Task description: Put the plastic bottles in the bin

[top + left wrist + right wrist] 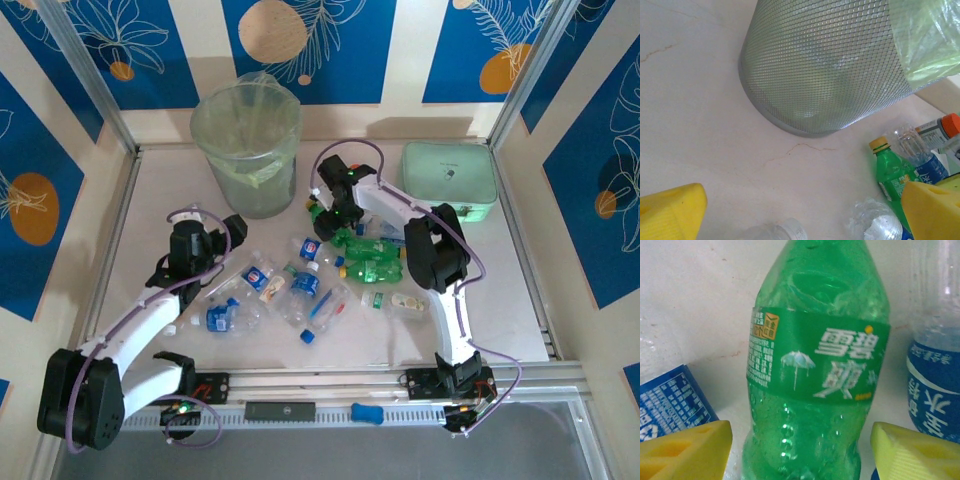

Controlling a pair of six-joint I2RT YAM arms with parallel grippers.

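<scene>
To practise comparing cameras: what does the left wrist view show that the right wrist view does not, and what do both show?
Left wrist view: the mesh bin with its bag, and an orange-capped jar. Right wrist view: the label of a green bottle, close up, between the open right tool's pads. Both: yellow pads, a green bottle, pale table.

Top external looks down from behind over the whole surface (150,195); left wrist faces the bin (830,65) close, shared overhead; right wrist hugs a green bottle (815,380).
</scene>
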